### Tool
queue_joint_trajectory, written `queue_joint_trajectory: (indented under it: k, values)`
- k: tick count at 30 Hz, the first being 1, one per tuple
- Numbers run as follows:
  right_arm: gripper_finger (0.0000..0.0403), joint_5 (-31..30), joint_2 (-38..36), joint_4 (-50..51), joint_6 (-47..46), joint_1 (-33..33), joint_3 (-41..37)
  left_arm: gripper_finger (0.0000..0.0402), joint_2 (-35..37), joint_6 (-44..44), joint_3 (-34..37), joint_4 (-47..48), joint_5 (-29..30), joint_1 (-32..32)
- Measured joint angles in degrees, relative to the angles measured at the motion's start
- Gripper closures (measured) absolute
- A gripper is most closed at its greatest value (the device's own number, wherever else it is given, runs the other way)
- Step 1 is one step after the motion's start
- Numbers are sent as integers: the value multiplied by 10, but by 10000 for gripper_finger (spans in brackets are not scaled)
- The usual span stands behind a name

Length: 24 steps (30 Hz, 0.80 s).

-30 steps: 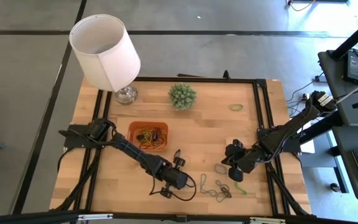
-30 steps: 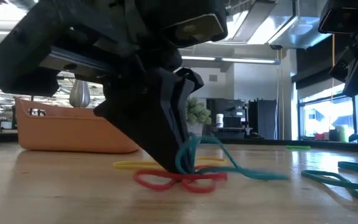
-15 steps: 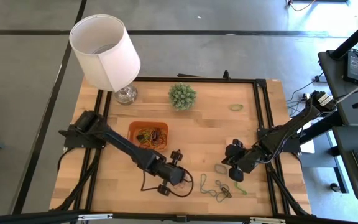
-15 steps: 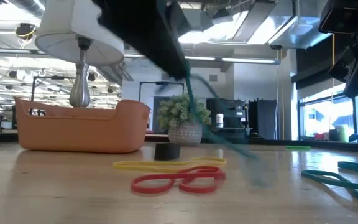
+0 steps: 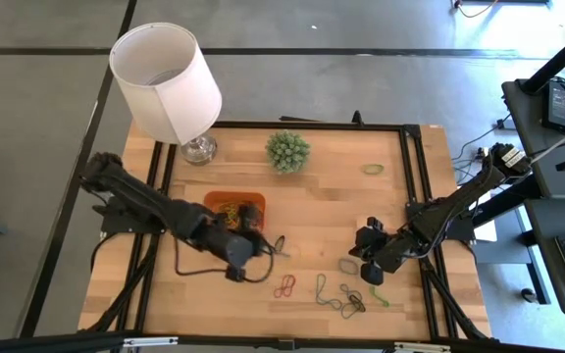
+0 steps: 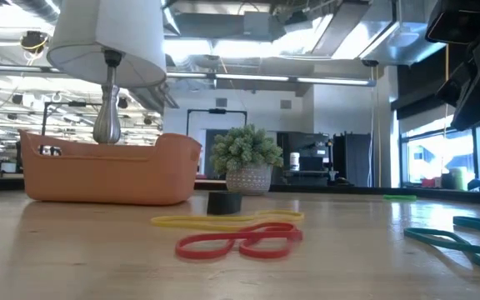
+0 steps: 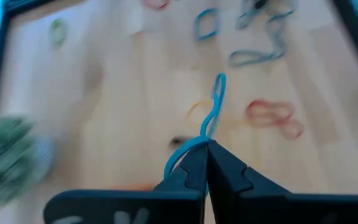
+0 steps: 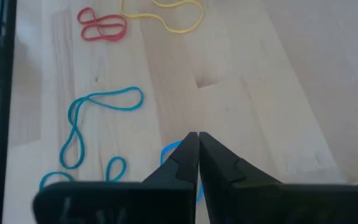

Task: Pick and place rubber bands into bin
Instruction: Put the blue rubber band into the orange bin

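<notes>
Blue rubber band point(image 7: 214, 106): pinched in left end effector point(image 7: 205, 151), fingers clamped on it, loop dangling above surface point(image 5: 312, 211), just beside bin.
Bin point(image 5: 211, 200): orange tray, several bands inside, near lamp point(image 5: 170, 83).
Red band point(image 6: 240, 242), yellow band point(image 6: 223, 220): flat on surface, touching.
Teal and green bands point(image 5: 341, 294): cluster between arms.
Green band point(image 5: 373, 169): alone, far edge.
Right end effector point(image 8: 197, 146): fingers together, nothing held, low over surface.
Potted plant point(image 5: 287, 151): beside lamp.
</notes>
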State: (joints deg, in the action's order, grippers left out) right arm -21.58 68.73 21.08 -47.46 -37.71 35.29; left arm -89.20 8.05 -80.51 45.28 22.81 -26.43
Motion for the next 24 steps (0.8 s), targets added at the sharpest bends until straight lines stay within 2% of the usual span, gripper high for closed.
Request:
queue_joint_trajectory:
  k: [4,8,11,17,24]
  values:
    - [386,0,0,0,0,0,0,400,39,33,0,109,35,5]
    - [386,-9,0,0,0,0,0,400,51,75,0,227,36,22]
    - [386,-23,0,0,0,1,0,399,48,92,7,270,34,40]
    - [386,-36,0,-3,0,2,0,400,46,59,98,195,15,71]
    - [386,-36,0,-3,0,17,0,401,46,51,203,8,-2,107]
